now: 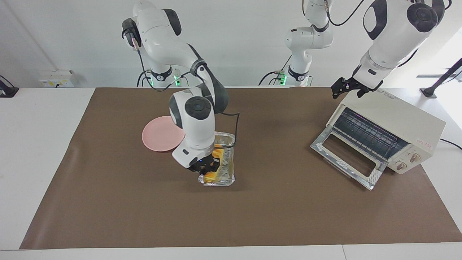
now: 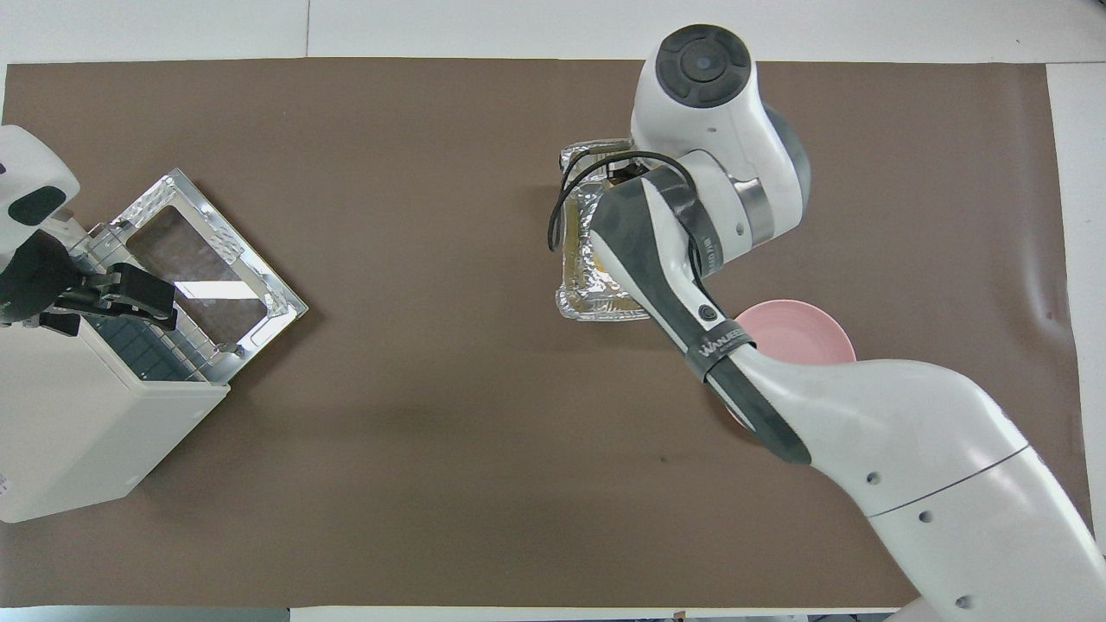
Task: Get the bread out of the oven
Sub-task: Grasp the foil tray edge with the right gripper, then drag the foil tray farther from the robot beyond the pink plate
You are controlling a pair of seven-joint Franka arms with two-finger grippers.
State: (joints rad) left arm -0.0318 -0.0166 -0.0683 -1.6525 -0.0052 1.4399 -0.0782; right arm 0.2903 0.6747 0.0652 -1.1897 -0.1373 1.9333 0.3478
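Note:
The bread (image 1: 217, 153), a yellow-orange ridged loaf, lies in a crinkled foil tray (image 1: 226, 136). My right gripper (image 1: 206, 169) is shut on the end of that tray and holds it tilted above the brown mat, beside the pink plate (image 1: 158, 135). In the overhead view the right wrist covers most of the foil tray (image 2: 596, 307) and the bread is hidden. The cream oven (image 1: 397, 122) stands at the left arm's end of the table with its glass door (image 1: 346, 159) dropped open. My left gripper (image 1: 345, 87) waits open over the oven's top edge.
The pink plate (image 2: 799, 324) is partly covered by the right arm in the overhead view. The oven (image 2: 78, 432) and its open door (image 2: 207, 276) fill one corner of the mat. A wire rack shows inside the oven.

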